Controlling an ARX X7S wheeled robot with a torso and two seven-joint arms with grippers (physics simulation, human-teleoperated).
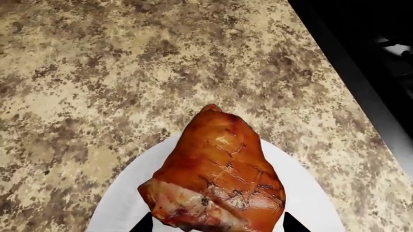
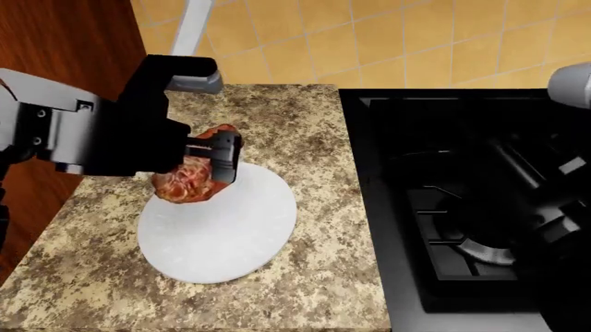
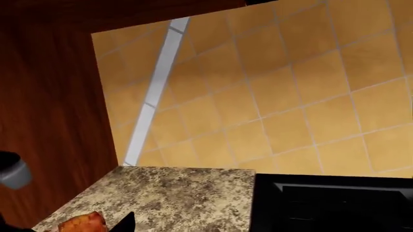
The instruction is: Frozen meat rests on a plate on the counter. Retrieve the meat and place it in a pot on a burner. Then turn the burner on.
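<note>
My left gripper point(image 2: 210, 166) is shut on the frozen meat point(image 2: 189, 181), a reddish-brown lump held over the far left edge of the white plate point(image 2: 221, 232) on the speckled counter point(image 2: 314, 138). In the left wrist view the meat point(image 1: 219, 179) fills the gap between my two black fingertips point(image 1: 144, 224), with the plate point(image 1: 123, 203) below. My right gripper point(image 3: 206, 228) is empty and faces the tiled wall; one fingertip point(image 3: 123, 222) shows far to the side. The pot is out of view.
The black stove top point(image 2: 461, 145) with a burner grate point(image 2: 480, 242) lies right of the counter. My right arm point(image 2: 571, 83) hangs over the stove. A tiled wall point(image 2: 369, 41) stands behind and a wooden cabinet side point(image 2: 65, 34) at far left.
</note>
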